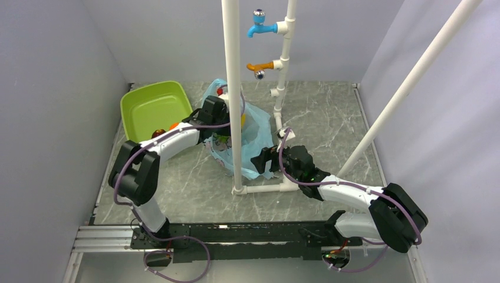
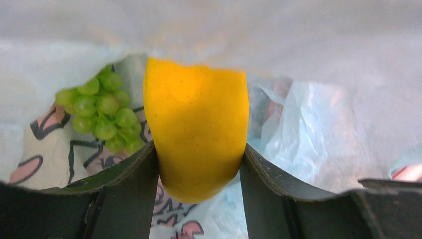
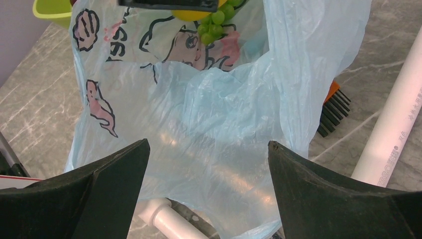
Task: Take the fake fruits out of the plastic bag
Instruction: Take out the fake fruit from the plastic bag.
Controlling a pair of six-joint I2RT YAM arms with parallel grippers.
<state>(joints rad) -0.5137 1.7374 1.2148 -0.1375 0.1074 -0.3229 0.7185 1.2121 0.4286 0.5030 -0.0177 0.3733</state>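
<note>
Your left gripper (image 2: pixel 199 155) is part closed, both fingers pressed on the yellow fruit (image 2: pixel 196 114) inside the plastic bag (image 3: pixel 209 124). The fruit's long axis runs out along the fingers; a bag fold hides its far end. The grape bunch (image 2: pixel 102 112) lies just to its left. Your right gripper (image 3: pixel 208 145) gapes wide and empty over the bag's near edge; contact unclear.

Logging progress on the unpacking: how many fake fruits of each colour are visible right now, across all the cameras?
yellow oblong plastic fruit: 1
green plastic grape bunch: 1
orange round plastic fruit: 1
dark red round plastic fruit: 1
Total: 4
</note>
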